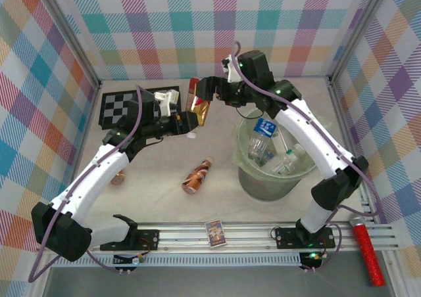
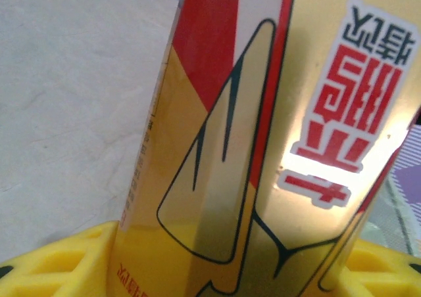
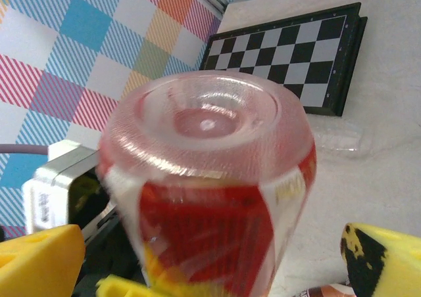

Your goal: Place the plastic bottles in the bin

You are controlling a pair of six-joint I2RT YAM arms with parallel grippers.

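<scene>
Step in hand: a handover of one orange bottle (image 1: 196,102), lifted above the table (image 1: 217,208) at about 11 o'clock from the bin (image 1: 271,179).
Left fingers (image 1: 191,119): pinching the bottle's lower end, cap down.
Right fingers (image 1: 205,93): spread wide around its upper end, not gripping.
Bin: already holds several clear bottles (image 1: 265,136).
Table: another orange bottle (image 1: 197,175) lies at 9 o'clock of the bin.
Next move: judged, the right fingers must close before the left let go.
</scene>
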